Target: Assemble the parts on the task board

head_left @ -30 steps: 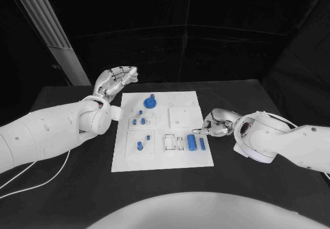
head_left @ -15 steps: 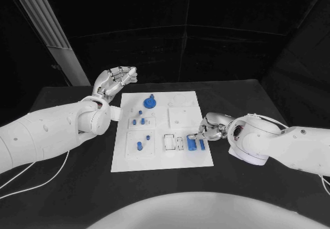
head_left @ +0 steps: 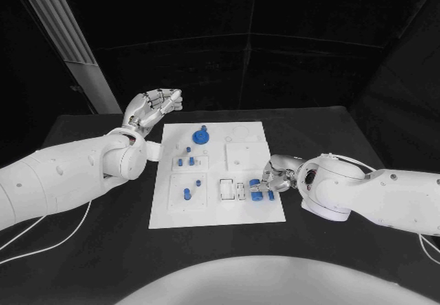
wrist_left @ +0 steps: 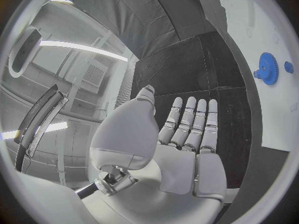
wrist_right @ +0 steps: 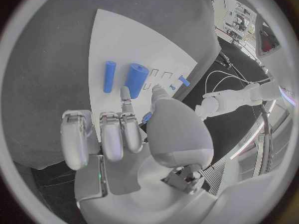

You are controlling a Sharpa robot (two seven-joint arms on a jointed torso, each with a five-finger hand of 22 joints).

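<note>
Head view: right hand (head_left: 272, 180) has moved in over task board (head_left: 215, 213) edge, fingers now at thick blue cylinder (wrist_right: 136, 77) | left hand (head_left: 151, 105) unchanged, raised, fingers apart, empty | pick underway, insertion pending

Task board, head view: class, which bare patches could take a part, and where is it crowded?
The task board is bare along its near edge, below the slots, and at its far right corner. It is crowded round the blue cylinders, where the right robot hand works.

Right hand (wrist_right: 124, 129) over task board (wrist_right: 118, 50) (two blue cylinders (wrist_right: 136, 79) just ahead).
</note>
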